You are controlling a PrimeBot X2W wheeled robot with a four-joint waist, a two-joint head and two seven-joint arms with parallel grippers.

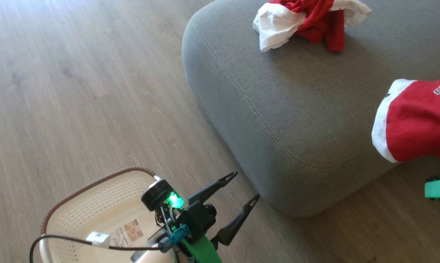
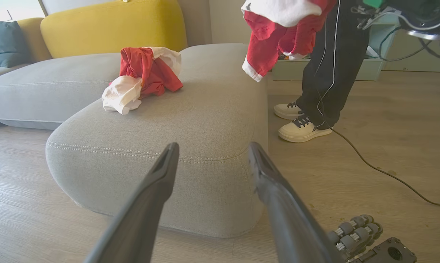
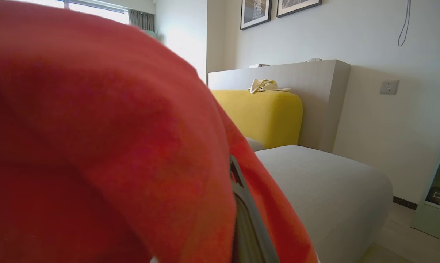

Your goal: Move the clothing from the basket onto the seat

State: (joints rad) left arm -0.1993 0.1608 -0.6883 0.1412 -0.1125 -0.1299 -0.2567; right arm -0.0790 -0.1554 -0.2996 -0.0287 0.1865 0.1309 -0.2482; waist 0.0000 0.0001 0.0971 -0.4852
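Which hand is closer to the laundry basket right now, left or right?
Left. The left hand hangs open just past the basket, between it and the seat. The right hand is beyond the seat corner, gripping the red garment.

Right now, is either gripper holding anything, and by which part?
Right gripper holds the red garment; fabric draped over its fingers hides where. Left gripper is open, empty.

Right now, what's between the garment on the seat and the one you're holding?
Just bare seat between the lying garment and the held garment, per the head view.
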